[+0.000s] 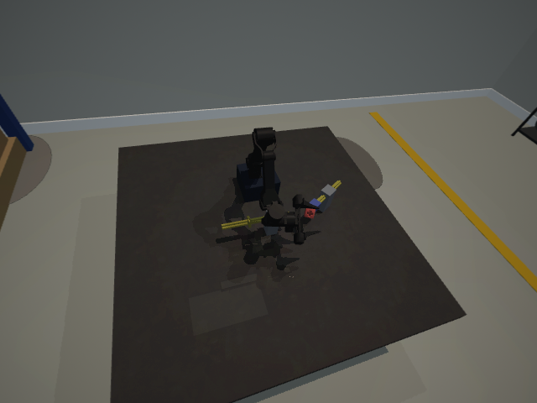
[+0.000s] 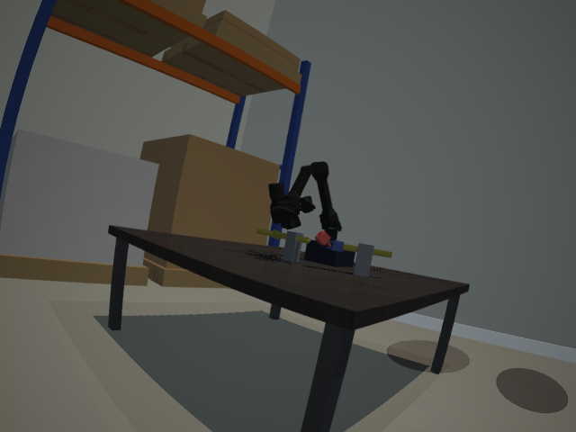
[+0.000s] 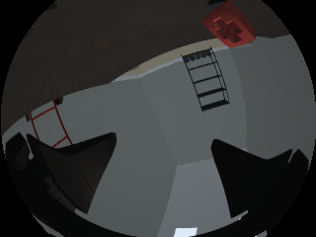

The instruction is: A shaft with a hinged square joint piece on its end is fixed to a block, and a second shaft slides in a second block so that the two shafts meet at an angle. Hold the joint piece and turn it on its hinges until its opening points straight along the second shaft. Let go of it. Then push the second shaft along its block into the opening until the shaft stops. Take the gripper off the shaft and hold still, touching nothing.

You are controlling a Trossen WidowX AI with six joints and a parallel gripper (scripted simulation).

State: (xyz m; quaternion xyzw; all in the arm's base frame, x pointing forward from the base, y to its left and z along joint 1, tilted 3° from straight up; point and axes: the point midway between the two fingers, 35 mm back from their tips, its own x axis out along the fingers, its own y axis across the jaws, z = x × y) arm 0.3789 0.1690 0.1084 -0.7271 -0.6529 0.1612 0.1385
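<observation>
Beyond the fingertips, in the wrist view's upper right, sits the red joint piece (image 1: 310,212) (image 2: 322,238) (image 3: 229,25), cross-shaped opening showing, apart from the jaws. Gripper (image 1: 318,220) (image 2: 305,215) (image 3: 165,142) spread about fully wide, nothing between the fingers, up above the table (image 1: 173,281) (image 2: 232,260). Lower than the jaws, red piece joins a blue piece (image 1: 315,202) (image 2: 337,246) on the end of the fixed yellow rod (image 1: 337,185) (image 2: 383,253), which runs through a gray block (image 1: 328,190) (image 2: 364,260). Behind the jaws, the other yellow rod (image 1: 234,224) (image 2: 265,231) goes through a second gray block (image 1: 271,229) (image 2: 292,246), its near end short of the red piece; gripper partly hides that rod from the top
</observation>
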